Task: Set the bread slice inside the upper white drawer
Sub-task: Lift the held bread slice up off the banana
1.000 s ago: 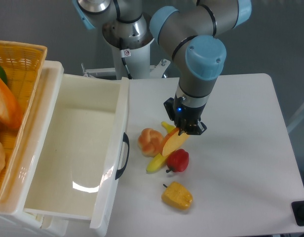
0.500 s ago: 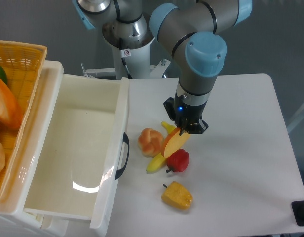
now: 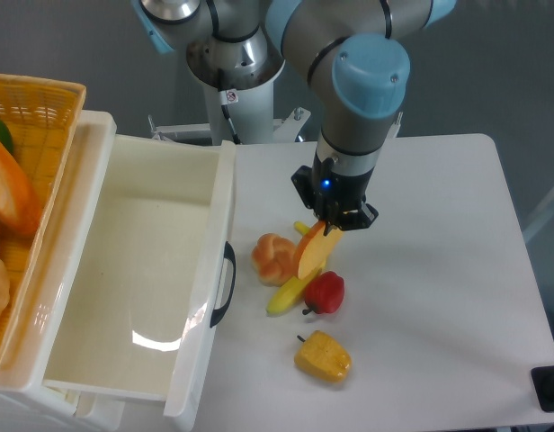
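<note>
The bread slice (image 3: 315,253) is a thin pale yellow-orange piece with a darker orange crust. It hangs tilted from my gripper (image 3: 329,227), which is shut on its upper edge, just above the other toy foods on the table. The upper white drawer (image 3: 133,270) stands pulled open to the left, its inside bare, its curved black handle (image 3: 225,284) facing the foods. The gripper is to the right of the drawer's front panel.
A knotted orange-pink bun (image 3: 274,256), a yellow banana (image 3: 290,290), a red pepper (image 3: 324,292) and a lumpy yellow-orange chunk (image 3: 323,356) lie under and below the gripper. A woven yellow basket (image 3: 30,135) with food sits at far left.
The gripper has risen slightly and shifted a little left, lifting the bread slice with it. The other foods have not moved.
</note>
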`<state>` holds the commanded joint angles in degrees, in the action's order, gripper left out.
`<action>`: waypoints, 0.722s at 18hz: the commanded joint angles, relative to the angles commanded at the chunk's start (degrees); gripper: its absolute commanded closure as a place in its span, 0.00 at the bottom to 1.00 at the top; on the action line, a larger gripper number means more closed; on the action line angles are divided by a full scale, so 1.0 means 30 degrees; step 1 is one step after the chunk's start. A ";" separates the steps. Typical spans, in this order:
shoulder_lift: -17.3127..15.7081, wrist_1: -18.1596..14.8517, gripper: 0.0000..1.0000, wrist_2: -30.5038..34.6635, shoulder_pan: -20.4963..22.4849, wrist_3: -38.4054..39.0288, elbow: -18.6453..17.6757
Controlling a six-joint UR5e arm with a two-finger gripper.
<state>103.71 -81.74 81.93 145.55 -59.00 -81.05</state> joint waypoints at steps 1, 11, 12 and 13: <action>-0.0029 -0.0116 1.00 -0.0439 0.0000 0.0792 0.0178; -0.2312 -0.1231 1.00 -0.2841 0.0234 0.4108 0.0179; -0.2488 -0.1231 1.00 -0.3281 0.0205 0.4372 0.0179; -0.2519 -0.1231 1.00 -0.3604 0.0205 0.4723 0.0179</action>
<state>96.15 -85.43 71.11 146.16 -44.83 -80.51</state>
